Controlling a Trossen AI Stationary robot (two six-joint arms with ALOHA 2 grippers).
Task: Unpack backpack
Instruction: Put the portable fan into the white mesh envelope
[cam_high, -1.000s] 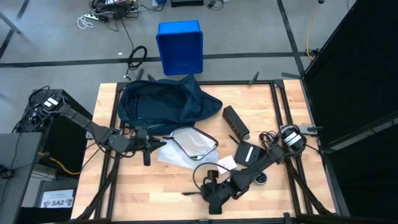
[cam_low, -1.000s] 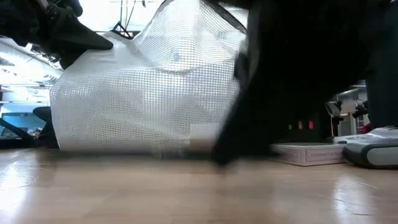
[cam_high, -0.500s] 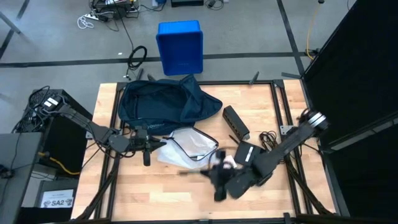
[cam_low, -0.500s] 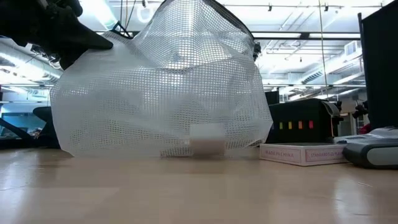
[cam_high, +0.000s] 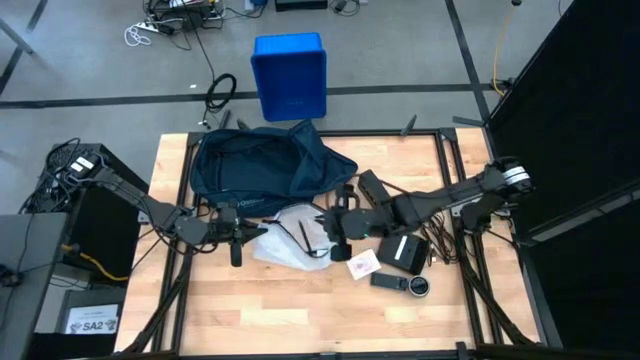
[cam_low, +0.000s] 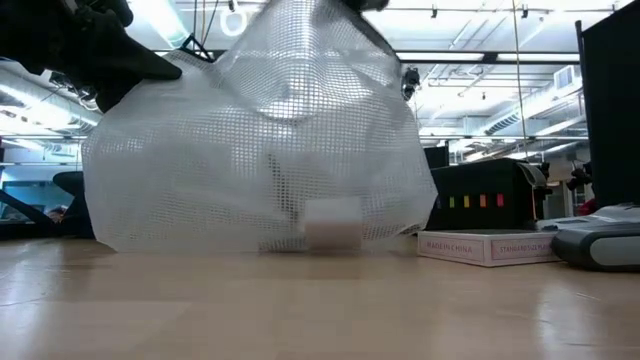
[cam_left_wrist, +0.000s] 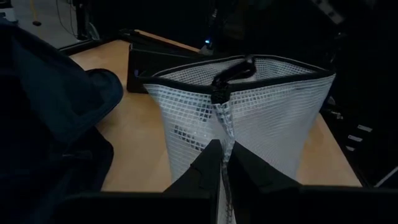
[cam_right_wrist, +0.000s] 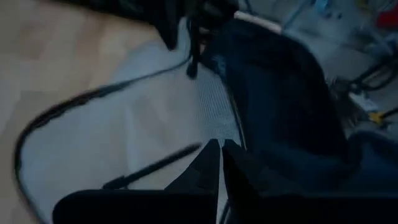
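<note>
White plastic mesh is pinched between the pressed-together fingers of the left gripper (cam_high: 262, 232), which holds one edge of a see-through mesh pouch (cam_high: 296, 236) with a dark binding and a black zipper pull (cam_left_wrist: 218, 93) along its top. Seen from above, this gripper sits at the left-centre of the wooden table (cam_high: 250, 310), its arm reaching in from the left side. The pouch stands puffed up on the wood, and from table height it fills most of the scene, with a small pale block (cam_low: 331, 222) showing through the mesh at its base. The right gripper (cam_high: 332, 232) hangs over the far side of the same pouch, its fingers closed tight together with nothing visibly between them, its arm stretched across from the right edge of the table. Just beyond both grippers lies the backpack (cam_high: 255, 166), a soft dark navy bag slumped open on the far left part of the table, touching the pouch. To the right of the pouch are a small pink-and-white card (cam_high: 363, 263), a black boxy case (cam_high: 404, 250), and a small dark device with a round end (cam_high: 400, 284). A long dark bar (cam_high: 379, 197) rests farther back. Off the table, on the grey floor behind the bag, stands a bright blue plastic bin (cam_high: 290, 76).
</note>
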